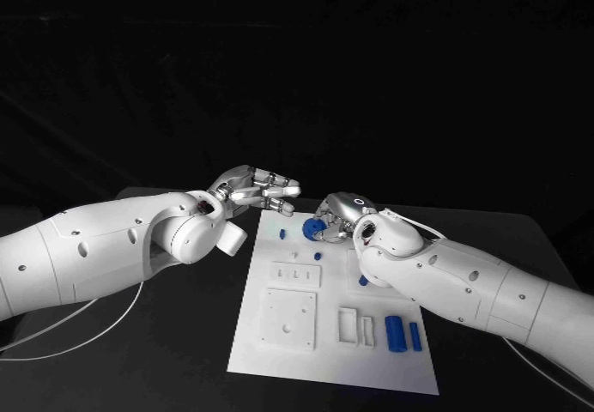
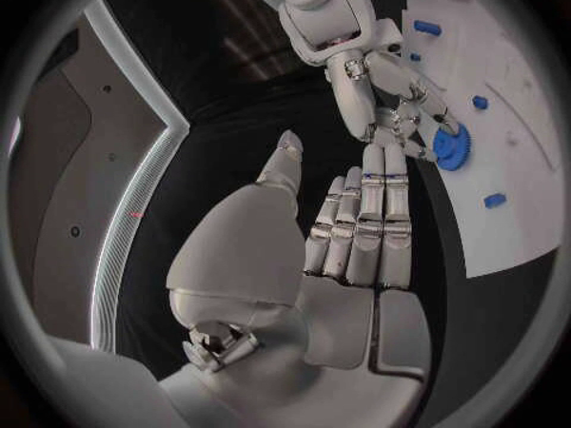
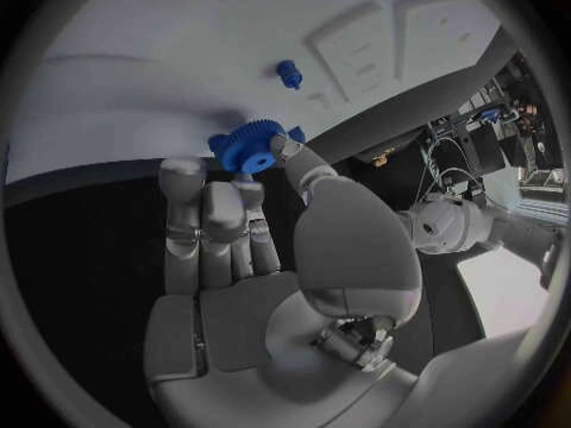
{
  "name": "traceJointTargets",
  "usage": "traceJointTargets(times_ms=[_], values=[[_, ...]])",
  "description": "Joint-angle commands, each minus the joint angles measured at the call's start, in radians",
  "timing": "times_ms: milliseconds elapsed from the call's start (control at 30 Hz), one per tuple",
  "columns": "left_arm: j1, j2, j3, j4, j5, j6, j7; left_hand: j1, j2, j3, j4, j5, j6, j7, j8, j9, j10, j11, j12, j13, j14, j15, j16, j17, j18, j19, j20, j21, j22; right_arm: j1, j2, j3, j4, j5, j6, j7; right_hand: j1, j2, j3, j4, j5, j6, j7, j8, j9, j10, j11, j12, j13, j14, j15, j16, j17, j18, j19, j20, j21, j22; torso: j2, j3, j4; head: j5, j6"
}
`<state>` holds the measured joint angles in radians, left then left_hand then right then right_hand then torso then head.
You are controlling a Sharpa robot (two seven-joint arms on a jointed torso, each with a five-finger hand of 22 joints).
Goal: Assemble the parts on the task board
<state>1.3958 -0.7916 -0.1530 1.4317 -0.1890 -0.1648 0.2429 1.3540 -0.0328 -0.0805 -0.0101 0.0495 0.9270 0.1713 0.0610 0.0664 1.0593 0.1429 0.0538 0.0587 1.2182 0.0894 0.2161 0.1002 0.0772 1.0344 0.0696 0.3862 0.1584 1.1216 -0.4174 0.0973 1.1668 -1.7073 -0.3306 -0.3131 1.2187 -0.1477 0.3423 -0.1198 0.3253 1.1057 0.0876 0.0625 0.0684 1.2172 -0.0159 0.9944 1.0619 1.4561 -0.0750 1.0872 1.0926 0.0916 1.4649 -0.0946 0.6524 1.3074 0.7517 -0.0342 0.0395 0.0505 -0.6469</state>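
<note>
Head view: right hand (image 1: 336, 215) is pinching a blue gear (image 1: 314, 228) just over the top edge of the white task board (image 1: 310, 360) at frame centre, while left hand (image 1: 254, 190) is hovering beside it, fingers apart, holding nothing, above the black counter (image 1: 185, 343).

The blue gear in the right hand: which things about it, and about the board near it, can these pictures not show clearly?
- Blue gear, head view: the right hand covers part of it.
- Gear's underside, right wrist view: the fingers hide whether it touches the task board.
- Small blue parts, left wrist view: too small to identify.
- Board's far end, head view: partly hidden behind the right hand.
</note>
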Motion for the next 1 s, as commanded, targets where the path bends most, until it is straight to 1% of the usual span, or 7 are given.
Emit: traceJointTargets(times_ms=[33,100,233,367,833,933,1000], values=[[0.000,0.004,0.001,0.001,-0.001,0.014,0.009,-0.002,0.008,0.000,-0.003,-0.001,-0.001,-0.003,0.001,-0.001,-0.008,-0.001,0.005,0.002,-0.004,0.000,0.005,0.001,-0.001,-0.004,0.000,0.003,-0.001,0.001,0.007,-0.006,-0.016,-0.007,0.031,0.009,-0.004,-0.004,-0.003,0.008,0.004,0.002,0.001,0.000,0.001,0.001,0.000,-0.007,0.000,-0.003,-0.007,-0.007,-0.002,-0.009,0.053,-0.009,-0.001,0.036,-0.001,0.0001,-0.0020,0.003,-0.002],[0.000,0.006,0.001,0.000,-0.001,0.014,0.009,-0.002,0.007,0.000,-0.003,-0.001,-0.001,-0.003,0.001,-0.001,-0.008,-0.001,0.005,0.002,-0.005,0.000,0.004,0.000,-0.001,-0.004,0.000,0.003,-0.002,0.001,0.011,-0.010,-0.024,-0.006,0.036,0.010,-0.004,-0.003,-0.004,0.009,0.005,0.002,0.000,0.000,0.001,0.000,0.000,-0.008,0.000,-0.003,-0.007,-0.007,-0.003,-0.009,0.053,-0.009,-0.002,0.036,-0.001,-0.0005,-0.0023,0.003,-0.003],[-0.001,0.012,0.001,-0.003,-0.001,0.016,0.010,-0.002,0.009,0.001,-0.002,-0.001,-0.001,-0.003,0.002,-0.001,-0.008,0.000,0.005,0.002,-0.005,0.001,0.004,0.000,-0.001,-0.004,0.000,0.002,-0.002,0.002,0.018,-0.020,-0.038,-0.004,0.044,0.013,-0.005,-0.003,-0.006,0.009,0.005,0.002,0.000,0.000,0.001,-0.001,0.000,-0.009,-0.001,-0.003,-0.007,-0.009,-0.004,-0.009,0.053,-0.009,-0.004,0.035,0.000,0.0001,-0.0021,0.004,-0.002],[-0.002,0.015,0.000,-0.005,-0.001,0.017,0.010,-0.002,0.009,0.001,-0.002,-0.001,-0.001,-0.003,0.002,-0.001,-0.008,0.000,0.005,0.002,-0.005,0.001,0.004,0.000,-0.001,-0.004,0.000,0.002,-0.002,0.002,0.022,-0.026,-0.045,-0.003,0.046,0.013,-0.005,-0.003,-0.007,0.009,0.004,0.001,0.001,0.000,0.001,-0.001,0.000,-0.010,-0.001,-0.003,-0.007,-0.009,-0.004,-0.009,0.053,-0.009,-0.006,0.035,0.000,0.0008,-0.0028,0.005,-0.009],[-0.003,0.017,0.000,-0.007,-0.001,0.018,0.008,-0.001,0.009,0.001,-0.004,-0.001,-0.001,-0.003,0.001,-0.001,-0.008,-0.001,0.005,0.002,-0.005,0.000,0.005,0.001,-0.001,-0.005,0.000,0.003,-0.002,0.002,0.029,-0.031,-0.053,-0.002,0.043,0.012,-0.006,0.000,-0.015,0.014,0.001,-0.005,0.002,0.000,0.001,-0.004,0.001,-0.015,-0.005,-0.003,-0.006,-0.013,-0.007,-0.009,0.053,-0.008,-0.011,0.032,-0.001,0.0003,-0.0024,0.007,-0.010],[-0.003,0.017,0.000,-0.007,-0.001,0.018,0.008,-0.001,0.009,0.001,-0.004,-0.001,-0.001,-0.003,0.001,-0.001,-0.008,-0.001,0.005,0.002,-0.005,0.000,0.005,0.001,-0.001,-0.005,0.000,0.003,-0.002,0.002,0.032,-0.032,-0.057,0.004,0.048,0.012,-0.011,-0.003,-0.023,0.019,-0.004,-0.030,0.008,0.000,-0.002,-0.005,0.005,-0.018,-0.008,-0.003,-0.004,-0.014,-0.008,-0.009,0.053,-0.007,-0.013,0.031,-0.001,-0.0004,-0.0030,0.008,-0.010],[-0.003,0.017,0.000,-0.007,-0.001,0.018,0.007,-0.001,0.009,0.001,-0.004,-0.001,-0.001,-0.003,0.001,-0.001,-0.008,-0.001,0.005,0.002,-0.005,0.000,0.005,0.001,-0.001,-0.005,0.000,0.003,-0.002,0.002,0.033,-0.032,-0.060,0.012,0.057,0.012,-0.029,-0.005,-0.046,0.038,-0.009,-0.056,0.012,0.000,-0.002,-0.007,0.008,-0.020,-0.010,-0.003,0.000,-0.016,-0.009,-0.007,0.053,-0.004,-0.015,0.030,-0.001,-0.0007,-0.0032,0.008,-0.010]])
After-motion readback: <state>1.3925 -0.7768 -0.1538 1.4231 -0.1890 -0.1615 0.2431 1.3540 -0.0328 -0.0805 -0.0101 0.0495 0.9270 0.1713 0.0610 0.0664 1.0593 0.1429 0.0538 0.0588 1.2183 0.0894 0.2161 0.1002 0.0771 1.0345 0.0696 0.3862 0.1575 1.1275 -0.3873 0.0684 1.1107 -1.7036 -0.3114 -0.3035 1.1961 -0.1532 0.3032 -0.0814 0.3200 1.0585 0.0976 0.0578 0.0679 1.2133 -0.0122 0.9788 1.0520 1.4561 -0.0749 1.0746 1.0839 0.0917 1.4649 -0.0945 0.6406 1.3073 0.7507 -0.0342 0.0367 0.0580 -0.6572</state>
